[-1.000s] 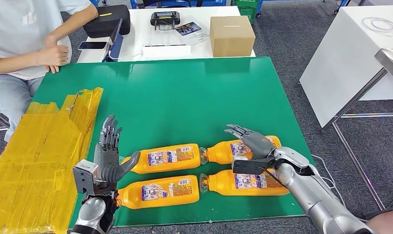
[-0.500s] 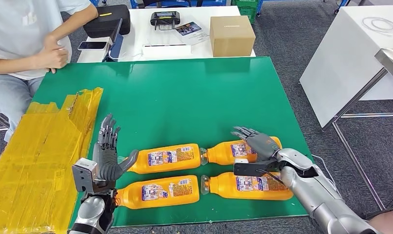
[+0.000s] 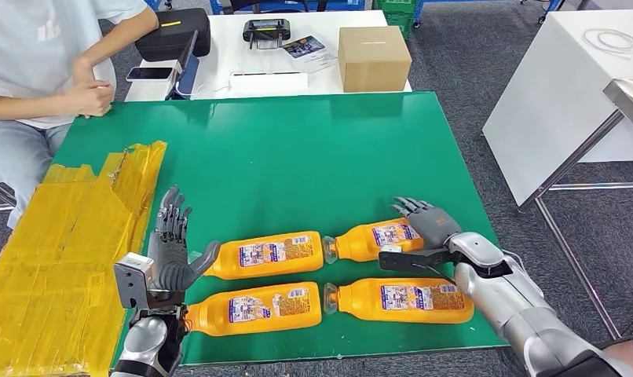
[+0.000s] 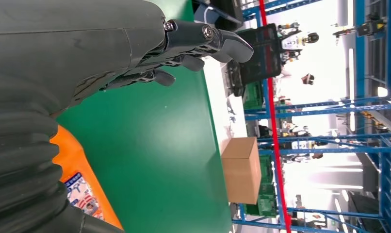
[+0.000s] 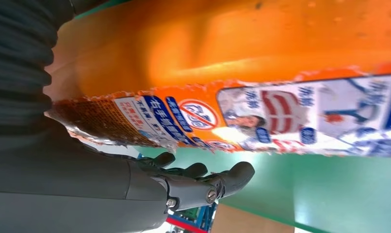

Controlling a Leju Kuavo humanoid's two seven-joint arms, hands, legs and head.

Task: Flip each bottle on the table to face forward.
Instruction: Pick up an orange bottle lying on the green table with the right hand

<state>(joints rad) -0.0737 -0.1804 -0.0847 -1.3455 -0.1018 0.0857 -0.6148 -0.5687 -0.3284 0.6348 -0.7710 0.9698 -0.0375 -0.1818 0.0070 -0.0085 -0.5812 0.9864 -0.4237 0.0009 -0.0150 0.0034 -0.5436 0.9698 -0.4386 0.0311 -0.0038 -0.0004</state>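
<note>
Four orange bottles are laid on their sides on the green table (image 3: 298, 149), in two rows near its front edge, labels turned up. The back-left bottle (image 3: 270, 254) and front-left bottle (image 3: 254, 307) are set base to cap with the back-right bottle (image 3: 374, 239) and front-right bottle (image 3: 407, 299). The left hand (image 3: 172, 251) is held upright and spread, empty, just beside the cap of the back-left bottle. The right hand (image 3: 429, 224) is spread too, gripping nothing, fingers stretched over the base end of the back-right bottle; contact cannot be told. A seated person (image 3: 38, 71) is seen at the table's far left corner.
</note>
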